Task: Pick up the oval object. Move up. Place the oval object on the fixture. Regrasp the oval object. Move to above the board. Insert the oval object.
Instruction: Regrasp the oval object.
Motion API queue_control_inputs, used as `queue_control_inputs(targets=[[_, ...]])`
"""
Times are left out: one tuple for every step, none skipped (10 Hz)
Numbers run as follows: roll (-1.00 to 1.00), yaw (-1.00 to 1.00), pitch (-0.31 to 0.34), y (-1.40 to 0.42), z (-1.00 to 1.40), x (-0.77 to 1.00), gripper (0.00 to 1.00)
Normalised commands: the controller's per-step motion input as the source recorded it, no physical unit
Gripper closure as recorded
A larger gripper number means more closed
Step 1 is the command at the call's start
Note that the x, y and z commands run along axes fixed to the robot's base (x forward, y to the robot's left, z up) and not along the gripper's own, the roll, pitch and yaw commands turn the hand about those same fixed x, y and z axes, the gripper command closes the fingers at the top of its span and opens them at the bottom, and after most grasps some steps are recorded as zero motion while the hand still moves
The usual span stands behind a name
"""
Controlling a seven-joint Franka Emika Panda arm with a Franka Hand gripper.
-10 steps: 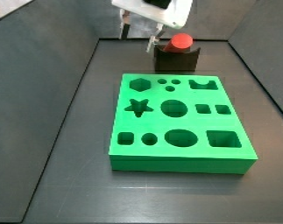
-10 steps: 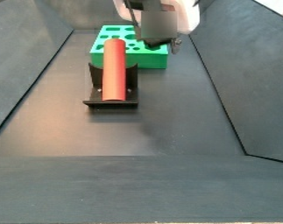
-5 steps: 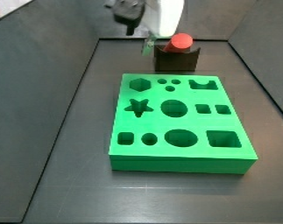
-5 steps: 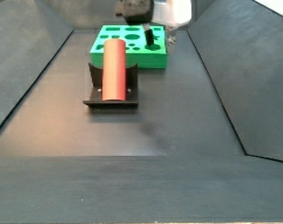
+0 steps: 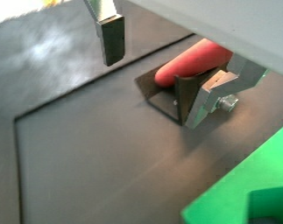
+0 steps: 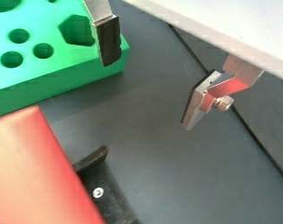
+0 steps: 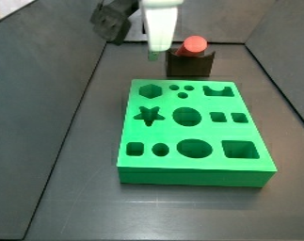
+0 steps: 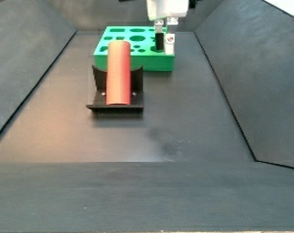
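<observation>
The oval object, a red-orange peg, lies in the notch of the dark fixture; in a side view only its round end shows above the fixture. The green board lies flat beside the fixture. My gripper hangs open and empty above the floor, beside the fixture and apart from the peg; it also shows over the board's far end in a side view. In both wrist views the gripper holds nothing. The peg lies off to one side.
Dark sloping walls enclose the floor on both sides. The board has several shaped holes. The fixture's base plate reaches toward the gripper's side.
The gripper has turned about its axis and stayed where it was. The peg stays on the fixture.
</observation>
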Motion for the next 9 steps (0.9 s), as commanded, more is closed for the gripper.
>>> queue_control_inputs(targets=[[0.51, -0.78, -0.057, -0.01, 0.00, -0.04, 0.00], [0.36, -0.56, 0.043, 0.00, -0.01, -0.04, 0.00], [0.22, -0.34, 0.134, 0.01, 0.01, -0.03, 0.00], [0.16, -0.24, 0.171, 0.00, 0.01, -0.03, 0.00], [0.04, -0.14, 0.262, 0.00, 0.01, 1.00, 0.00], [0.02, -0.08, 0.262, 0.00, 0.01, 1.00, 0.00], [0.01, 0.00, 0.289, 0.00, -0.02, 1.00, 0.00], [0.00, 0.03, 0.286, -0.01, -0.01, 1.00, 0.00], [-0.01, 0.06, 0.270, -0.01, 0.00, 1.00, 0.00]])
